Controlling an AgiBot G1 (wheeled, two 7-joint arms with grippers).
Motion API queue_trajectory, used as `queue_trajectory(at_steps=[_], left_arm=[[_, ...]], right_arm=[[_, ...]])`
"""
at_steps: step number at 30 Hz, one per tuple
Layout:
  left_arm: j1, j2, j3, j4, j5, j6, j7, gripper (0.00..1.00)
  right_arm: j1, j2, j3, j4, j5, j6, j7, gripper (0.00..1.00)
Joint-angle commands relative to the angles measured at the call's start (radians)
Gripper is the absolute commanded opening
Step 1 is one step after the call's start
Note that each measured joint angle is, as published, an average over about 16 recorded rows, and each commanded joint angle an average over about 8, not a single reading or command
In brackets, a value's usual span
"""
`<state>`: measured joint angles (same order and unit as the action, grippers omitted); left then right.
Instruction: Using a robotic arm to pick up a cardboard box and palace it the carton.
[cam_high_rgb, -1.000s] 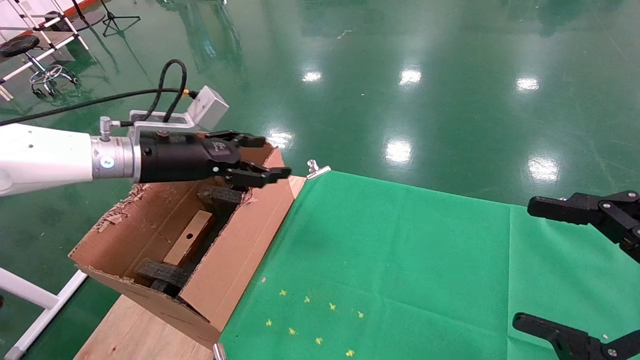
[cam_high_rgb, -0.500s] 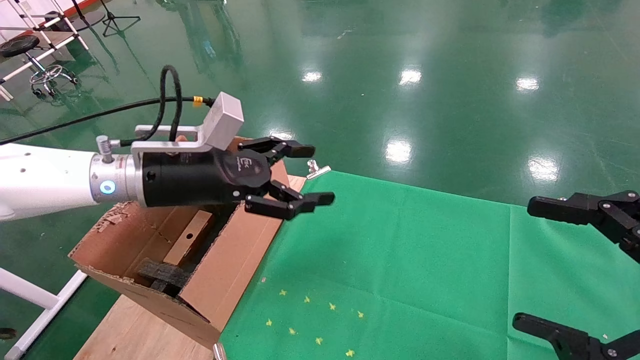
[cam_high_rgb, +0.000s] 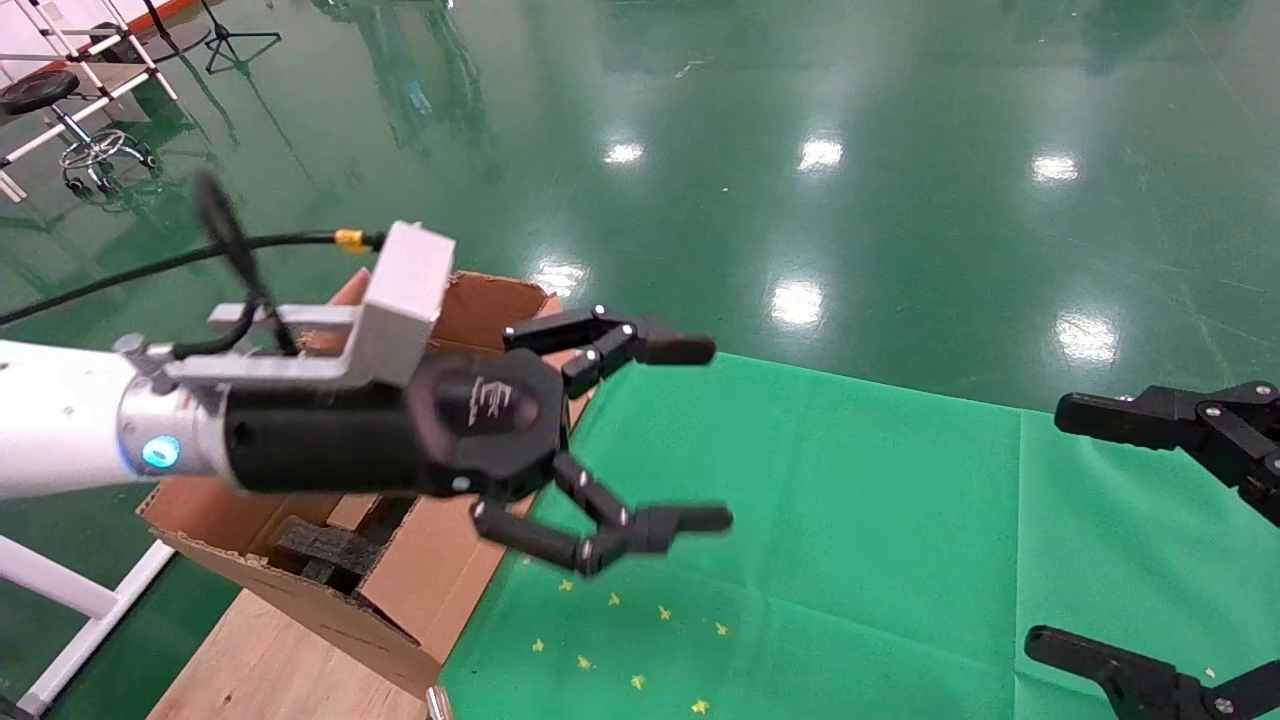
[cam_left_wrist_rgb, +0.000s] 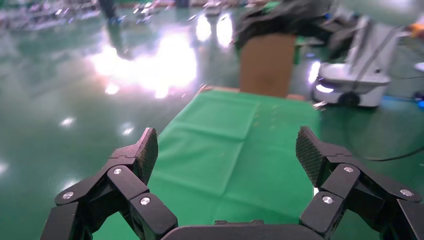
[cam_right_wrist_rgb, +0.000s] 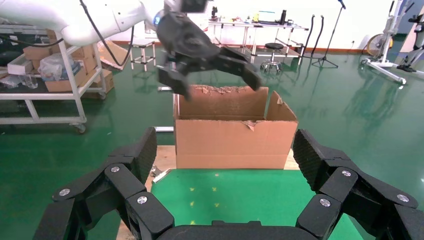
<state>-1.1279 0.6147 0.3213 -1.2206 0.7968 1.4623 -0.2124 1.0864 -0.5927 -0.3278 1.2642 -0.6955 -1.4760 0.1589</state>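
My left gripper (cam_high_rgb: 708, 434) on the white robotic arm hangs wide open and empty above the carton's right wall, its fingers reaching over the green cloth (cam_high_rgb: 850, 520). In the left wrist view the left gripper (cam_left_wrist_rgb: 226, 150) has only cloth between its pads. The carton (cam_high_rgb: 450, 560) stands at the table's left end, with black foam (cam_high_rgb: 320, 550) inside. The arm hides most of the cardboard box; a tan sliver of it (cam_high_rgb: 348, 512) shows inside the carton. From the right wrist view I see the carton (cam_right_wrist_rgb: 235, 142) with the left gripper (cam_right_wrist_rgb: 220, 87) above it. My right gripper (cam_high_rgb: 1055, 525) is parked open at the right edge.
Small yellow star marks (cam_high_rgb: 620, 640) dot the cloth near the front. Bare wooden tabletop (cam_high_rgb: 250, 660) shows under the carton, with a metal clip (cam_high_rgb: 435, 702) at the cloth's corner. A white frame leg (cam_high_rgb: 60, 600) stands left of the table. A shelving cart (cam_right_wrist_rgb: 45, 65) stands beyond.
My left gripper has come up from over the carton's inside and moved right and nearer, out over the cloth's edge, and its fingers have stayed wide open. The right arm stayed still.
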Motion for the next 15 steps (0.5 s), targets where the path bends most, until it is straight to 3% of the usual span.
queue_trajectory(at_steps=[1, 15], left_arm=[[0.024, -0.002, -0.019, -0.029, -0.030, 0.015, 0.011, 1.00], [0.069, -0.005, -0.054, -0.081, -0.087, 0.044, 0.030, 1.00]], right_arm=[[0.000, 0.000, 0.000, 0.000, 0.000, 0.000, 0.000, 1.00], [0.000, 0.000, 0.000, 0.000, 0.000, 0.000, 0.000, 1.00]])
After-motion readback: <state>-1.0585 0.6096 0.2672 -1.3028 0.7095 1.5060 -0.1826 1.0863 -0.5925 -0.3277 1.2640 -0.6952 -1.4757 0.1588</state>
